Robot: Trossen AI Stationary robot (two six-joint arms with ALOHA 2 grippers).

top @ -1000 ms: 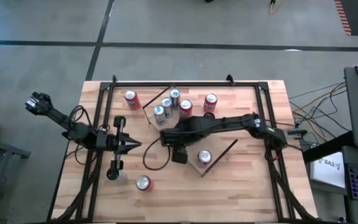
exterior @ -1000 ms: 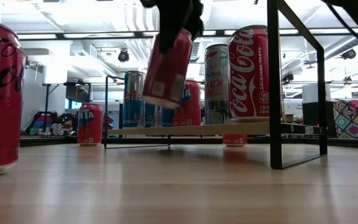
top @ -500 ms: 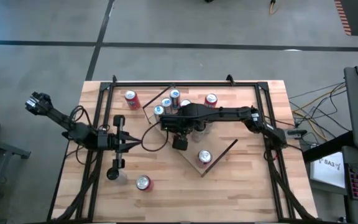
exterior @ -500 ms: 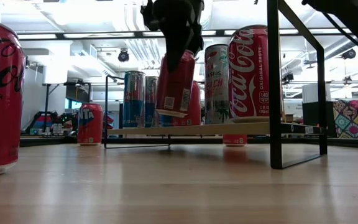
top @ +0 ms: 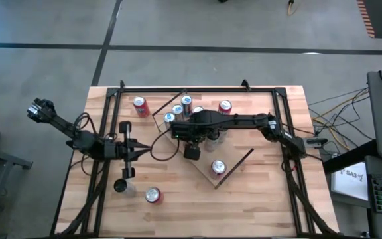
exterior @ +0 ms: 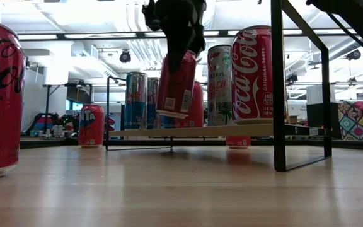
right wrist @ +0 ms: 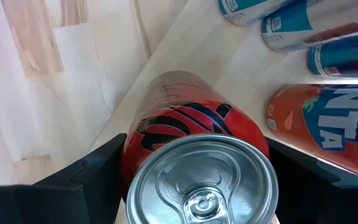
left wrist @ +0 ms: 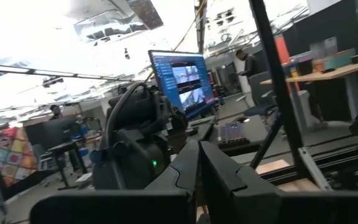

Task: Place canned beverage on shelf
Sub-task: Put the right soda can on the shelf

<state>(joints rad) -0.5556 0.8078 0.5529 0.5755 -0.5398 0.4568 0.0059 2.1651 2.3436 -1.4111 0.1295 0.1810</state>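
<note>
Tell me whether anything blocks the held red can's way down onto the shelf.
Nothing visible does. The right end effector holds the red can tilted just above the shelf. The orange Fanta can and the blue cans stand close beside it, so the margin looks tight.

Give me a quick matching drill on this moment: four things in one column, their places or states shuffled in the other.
1. right tool
2. left tool
3. held red can
4. lone Coke can

a. shut, empty, waiting at the table's left side
b. tilted, just above the shelf
c. on the tabletop, off the shelf
d. gripping a can over the shelf

Pairs: 1-d, 2-a, 3-b, 4-c
</note>
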